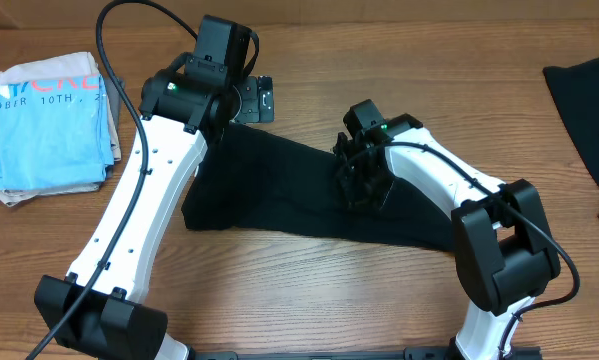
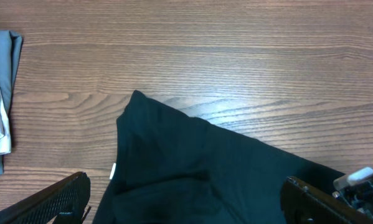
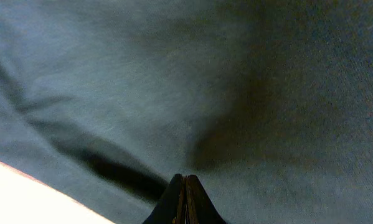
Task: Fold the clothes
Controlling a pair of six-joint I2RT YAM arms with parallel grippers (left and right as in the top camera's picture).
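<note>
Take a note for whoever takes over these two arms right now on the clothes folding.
Left gripper: open, hovering over a corner of the black T-shirt, holding nothing.
Right gripper: shut, empty, just above the shirt's fabric near its middle.
The shirt lies bunched across the middle of the table; another black garment lies at the right edge.
Done: no grip taken on the shirt yet.
Left: the folds themselves, then the second garment.

Wooden table [image 1: 379, 60] — black T-shirt [image 1: 269, 190] mid-table, folded light-blue shirt [image 1: 49, 120] left, black garment [image 1: 589, 100] right
</note>
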